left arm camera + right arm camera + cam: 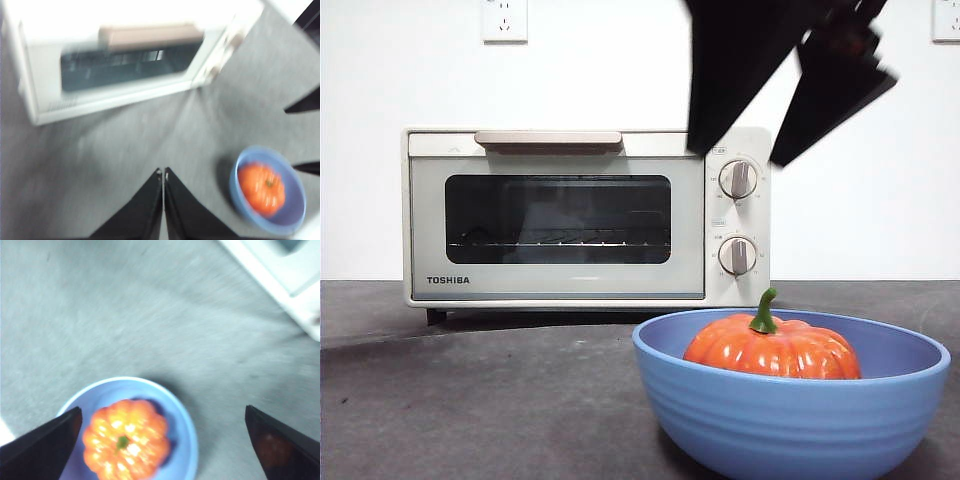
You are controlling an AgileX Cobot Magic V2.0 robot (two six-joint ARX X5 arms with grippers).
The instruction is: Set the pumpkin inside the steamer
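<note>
Sitting in a wide blue bowl (790, 400) near the front of the grey counter (470, 400) is the pumpkin (772, 348), the only thing in the bowl; it rests on the bowl's floor with its top rising a little above the rim in the front view. It is small, glossy and orange, with deep ribs that catch the light, and a short curved green stem stands up from its middle. Behind the bowl, well apart from it, stands the steamer (585, 217), a cream-white box marked TOSHIBA with its door shut, a bar handle along the top of the door, a dark glass window through which a wire rack shows, and two round knobs one above the other on its right side. Nothing can be seen on the rack. The right claw (160, 440) hangs above the bowl with its two black jaws spread wide apart, holding nothing and touching nothing; the pumpkin lies below and nearer one jaw than the other. In the front view this claw shows as two large dark shapes high up, in front of the steamer's upper right corner. The left claw (163, 175) is clenched with its jaws pressed together, empty, up over bare counter between the steamer and the bowl. Both wrist views are blurred.
</note>
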